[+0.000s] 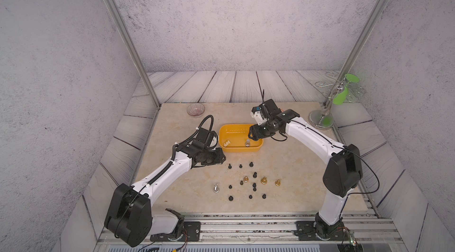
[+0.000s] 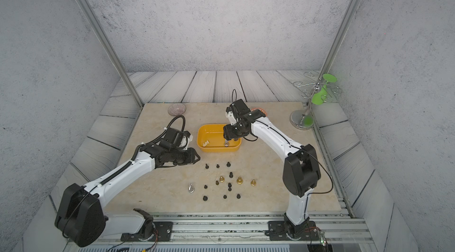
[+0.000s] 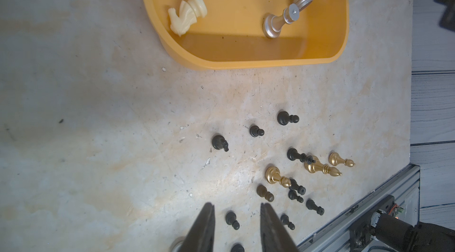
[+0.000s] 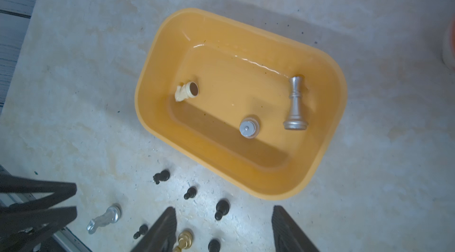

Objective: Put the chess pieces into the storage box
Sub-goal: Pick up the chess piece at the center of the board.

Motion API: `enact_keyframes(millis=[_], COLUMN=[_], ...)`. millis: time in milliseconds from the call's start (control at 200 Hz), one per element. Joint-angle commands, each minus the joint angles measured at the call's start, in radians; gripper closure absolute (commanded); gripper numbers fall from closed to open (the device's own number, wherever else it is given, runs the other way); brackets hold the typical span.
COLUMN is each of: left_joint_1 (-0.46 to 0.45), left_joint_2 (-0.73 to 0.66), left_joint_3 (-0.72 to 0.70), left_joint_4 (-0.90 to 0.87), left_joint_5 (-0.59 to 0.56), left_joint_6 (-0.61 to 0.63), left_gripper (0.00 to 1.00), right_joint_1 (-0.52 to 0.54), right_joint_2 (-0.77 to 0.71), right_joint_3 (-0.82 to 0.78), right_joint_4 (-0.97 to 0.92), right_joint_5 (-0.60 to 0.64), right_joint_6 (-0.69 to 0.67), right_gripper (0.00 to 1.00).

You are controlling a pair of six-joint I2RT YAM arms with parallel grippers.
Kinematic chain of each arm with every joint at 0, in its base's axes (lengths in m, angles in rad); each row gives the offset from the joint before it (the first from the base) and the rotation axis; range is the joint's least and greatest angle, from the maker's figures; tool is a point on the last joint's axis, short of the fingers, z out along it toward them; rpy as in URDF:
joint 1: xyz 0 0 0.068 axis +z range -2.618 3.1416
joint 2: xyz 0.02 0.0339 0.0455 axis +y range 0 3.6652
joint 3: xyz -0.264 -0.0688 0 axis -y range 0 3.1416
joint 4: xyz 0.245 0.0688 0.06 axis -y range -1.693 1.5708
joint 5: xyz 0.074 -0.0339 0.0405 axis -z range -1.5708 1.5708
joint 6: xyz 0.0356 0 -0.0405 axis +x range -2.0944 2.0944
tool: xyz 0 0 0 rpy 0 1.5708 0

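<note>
The yellow box [image 1: 240, 150] is sitting toward the far half of the desk [image 1: 172, 189]. It is holding three pieces: a cream knight [image 4: 186, 90] lying on its side at one end, a silver piece [image 4: 249, 127] standing upright, and a taller silver piece [image 4: 295, 105] lying near it. The right claw [image 4: 224, 228] is hovering over the end of the box with the silver pieces, its jaws standing wide apart and gripping nothing. The left claw [image 3: 237, 226] is hanging above the desk just off the box's near-left corner, its jaws parted a little way with nothing clamped between them.

The rest of the chess pieces [image 1: 255, 174] are sitting scattered on the near side of the box, apart from its wall. Most are black, with three gold ones [image 1: 264, 180] among them and a silver one [image 1: 216, 187] standing upright at the left of the group.

A glass bowl [image 1: 196, 109] is sitting at the far-left corner of the desk, and a patterned bowl [image 2: 258, 110] is showing partly behind the right arm in a top view. A metal stand [image 1: 320, 120] carrying a green cup [image 1: 341, 95] is standing at the far-right edge. Bare desk is lying open to the left and right of the scattered pieces, and a metal rail [image 1: 246, 223] is running along the near edge.
</note>
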Motion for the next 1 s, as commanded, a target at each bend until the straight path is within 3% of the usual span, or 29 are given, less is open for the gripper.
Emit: enact_keyframes(millis=[0,300,505,686,996], left_joint_1=[0.004,0.003,0.001,-0.007,-0.071], left_joint_2=[0.011,0.056,0.092,0.114,0.204], left_joint_3=[0.022,0.034,0.049,0.045,0.095], left_joint_4=[-0.029,-0.03,-0.028,-0.048,-0.034], left_joint_5=[-0.004,0.015,0.007,-0.012,-0.049], left_joint_6=[0.024,0.034,0.05,0.055,0.071], left_gripper=[0.65,0.65,0.65,0.64,0.64], right_joint_1=[0.005,0.004,0.004,0.004,0.005], right_joint_2=[-0.107,-0.346,-0.423,-0.463,-0.465], right_joint_3=[-0.115,-0.45,-0.546,-0.645,-0.657], right_joint_4=[0.019,0.074,0.075,0.152,0.15], right_joint_5=[0.041,0.087,0.108,0.056,0.044], right_joint_6=[0.026,0.127,0.163,0.226,0.234], right_gripper=[0.37,0.36,0.35,0.35,0.35])
